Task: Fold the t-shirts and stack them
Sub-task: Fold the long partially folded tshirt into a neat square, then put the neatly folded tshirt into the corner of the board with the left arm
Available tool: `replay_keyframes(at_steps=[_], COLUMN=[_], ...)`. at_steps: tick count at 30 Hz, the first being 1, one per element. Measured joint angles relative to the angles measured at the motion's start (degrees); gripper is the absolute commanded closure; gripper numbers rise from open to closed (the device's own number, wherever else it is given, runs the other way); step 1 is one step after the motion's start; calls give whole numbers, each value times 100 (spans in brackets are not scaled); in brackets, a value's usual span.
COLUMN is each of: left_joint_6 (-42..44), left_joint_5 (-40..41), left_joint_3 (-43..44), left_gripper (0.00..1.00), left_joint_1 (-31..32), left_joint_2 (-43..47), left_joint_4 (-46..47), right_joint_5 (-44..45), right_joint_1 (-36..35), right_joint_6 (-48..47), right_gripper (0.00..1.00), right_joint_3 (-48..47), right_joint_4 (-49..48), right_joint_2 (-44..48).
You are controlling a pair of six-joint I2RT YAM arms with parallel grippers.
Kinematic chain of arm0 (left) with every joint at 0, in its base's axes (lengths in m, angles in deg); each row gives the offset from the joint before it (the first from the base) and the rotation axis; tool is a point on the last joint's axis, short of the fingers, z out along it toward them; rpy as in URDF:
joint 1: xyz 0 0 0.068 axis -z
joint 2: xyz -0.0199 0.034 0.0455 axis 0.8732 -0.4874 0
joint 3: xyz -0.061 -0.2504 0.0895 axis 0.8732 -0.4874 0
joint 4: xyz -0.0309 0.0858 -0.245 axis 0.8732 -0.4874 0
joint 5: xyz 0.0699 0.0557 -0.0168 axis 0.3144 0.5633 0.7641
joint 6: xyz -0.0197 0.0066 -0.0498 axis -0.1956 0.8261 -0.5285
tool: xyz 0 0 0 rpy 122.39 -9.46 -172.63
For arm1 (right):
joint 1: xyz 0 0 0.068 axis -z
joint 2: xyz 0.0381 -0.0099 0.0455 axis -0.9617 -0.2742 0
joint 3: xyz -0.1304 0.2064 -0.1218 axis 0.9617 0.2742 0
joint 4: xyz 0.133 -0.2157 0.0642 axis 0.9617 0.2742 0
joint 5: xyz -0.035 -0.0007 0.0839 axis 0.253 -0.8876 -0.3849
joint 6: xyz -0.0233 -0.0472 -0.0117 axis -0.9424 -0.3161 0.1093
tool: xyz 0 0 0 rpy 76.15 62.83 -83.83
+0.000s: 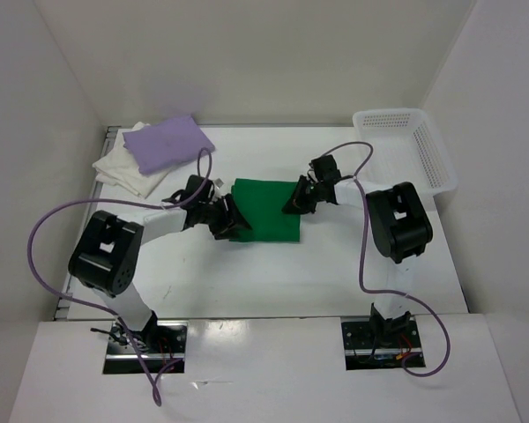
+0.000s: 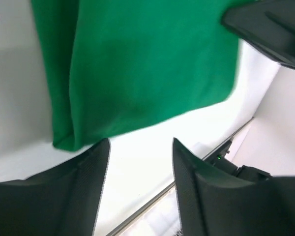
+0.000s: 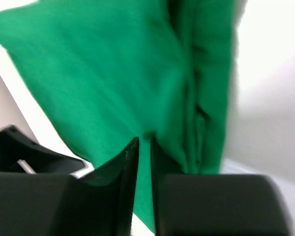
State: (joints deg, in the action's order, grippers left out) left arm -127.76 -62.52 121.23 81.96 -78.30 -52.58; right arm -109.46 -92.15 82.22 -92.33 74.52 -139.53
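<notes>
The bright green t-shirt (image 1: 266, 210) lies folded into a rectangle mid-table, and it also fills the left wrist view (image 2: 147, 64) and the right wrist view (image 3: 103, 73). My left gripper (image 1: 227, 222) sits at its left near corner. It is open (image 2: 140, 145), with only bare white table between its fingers. My right gripper (image 1: 295, 202) rests on the shirt's right edge. Its jaws (image 3: 145, 140) stand a narrow slit apart, with the tips against the cloth and green showing through the gap. The lavender t-shirt (image 1: 166, 144) lies folded on the white t-shirt (image 1: 122, 172) at the back left.
A white perforated basket (image 1: 441, 167) stands at the back right by the wall. White walls close in the table on three sides. Purple cables loop from both arms. A metal rail (image 2: 152, 196) runs along the table's edge.
</notes>
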Motion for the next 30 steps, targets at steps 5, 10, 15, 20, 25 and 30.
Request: replay_keyframes(at_steps=[5, 10, 15, 20, 25, 30], left_joint_6=[282, 579, 732, 785, 852, 872], left_joint_5=[0, 68, -299, -247, -90, 219], left_joint_3=[170, 271, 776, 1255, 1790, 2610], left_gripper=[29, 21, 21, 45, 81, 97], left_joint_1=[-584, -984, -957, -798, -501, -286], left_joint_2=[407, 96, -848, -1307, -1869, -2234], left_joint_4=[-118, -107, 107, 363, 483, 249], right_joint_5=[61, 31, -50, -98, -101, -146], right_joint_1=[0, 0, -2, -2, -2, 50], right_joint_6=[-63, -92, -107, -107, -85, -85], right_gripper=[45, 44, 43, 43, 43, 43], right_joint_3=[-203, -201, -81, 376, 522, 522], right_joint_4=[111, 232, 262, 332, 503, 568], right_joint_2=[286, 1069, 1718, 2114, 2323, 2702])
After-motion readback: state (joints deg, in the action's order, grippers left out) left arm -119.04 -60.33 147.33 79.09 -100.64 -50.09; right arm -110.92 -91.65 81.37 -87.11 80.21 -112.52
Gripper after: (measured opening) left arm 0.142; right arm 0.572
